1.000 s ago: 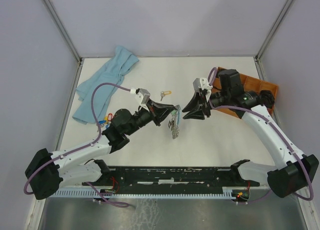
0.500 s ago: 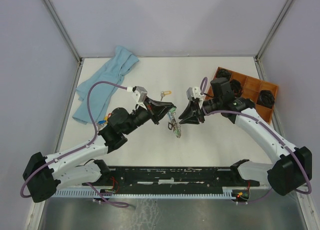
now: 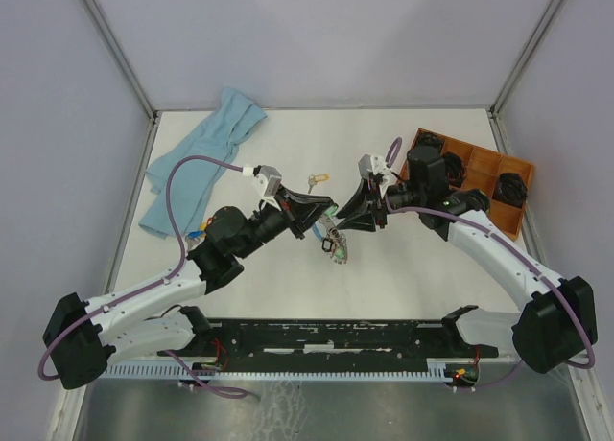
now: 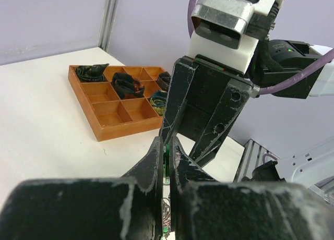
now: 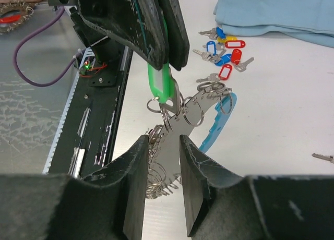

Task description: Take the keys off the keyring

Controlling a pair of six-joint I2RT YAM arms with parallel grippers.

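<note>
While the left gripper (image 5: 169,39) pinches a green tag (image 5: 163,86), the right gripper (image 5: 163,185) straddles the keys (image 5: 180,128).

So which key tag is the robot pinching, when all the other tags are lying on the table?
The green tag. It hangs in the air, pinched in the left gripper; the red and blue tags lie loose near the cloth.

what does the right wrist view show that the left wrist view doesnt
Only the right wrist view shows the light blue stretch of the keyring, the loose red and blue tagged keys and the blue cloth.

Only the left wrist view shows the orange tray.

Both show the two grippers meeting nose to nose above the white table.
</note>
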